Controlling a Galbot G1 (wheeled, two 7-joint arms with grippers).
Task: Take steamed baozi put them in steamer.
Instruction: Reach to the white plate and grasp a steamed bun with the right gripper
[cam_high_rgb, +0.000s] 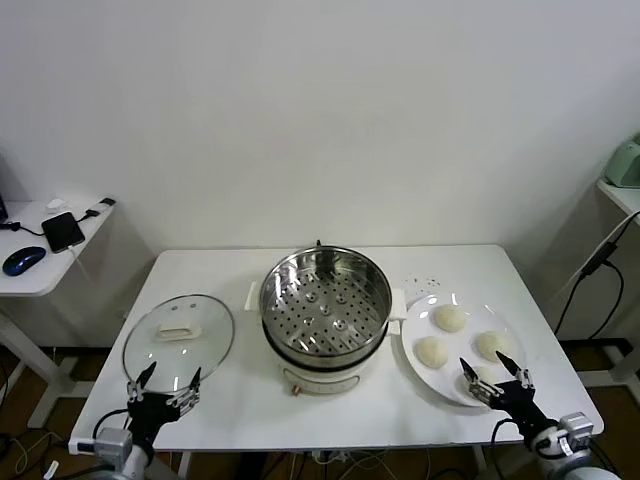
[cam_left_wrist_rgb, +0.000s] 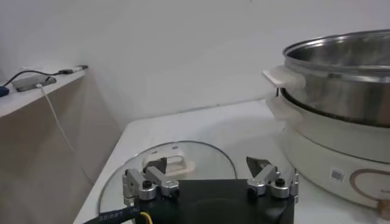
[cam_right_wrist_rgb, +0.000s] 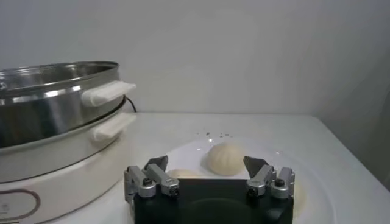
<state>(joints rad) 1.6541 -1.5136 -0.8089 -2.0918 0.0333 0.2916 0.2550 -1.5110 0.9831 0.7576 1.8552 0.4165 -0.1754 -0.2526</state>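
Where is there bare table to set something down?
Bare: the back strip behind the steamer, and the front edge between the left gripper and right gripper. Crowded: glass lid left, plate of baozi right.

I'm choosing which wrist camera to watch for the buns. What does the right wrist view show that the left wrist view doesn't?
Only the right wrist view shows the white plate with buns on it, behind the open right gripper.

Only the left wrist view shows the glass lid, the side shelf with a phone, and the open left gripper.

Both show the steamer on the white table, against a plain wall.
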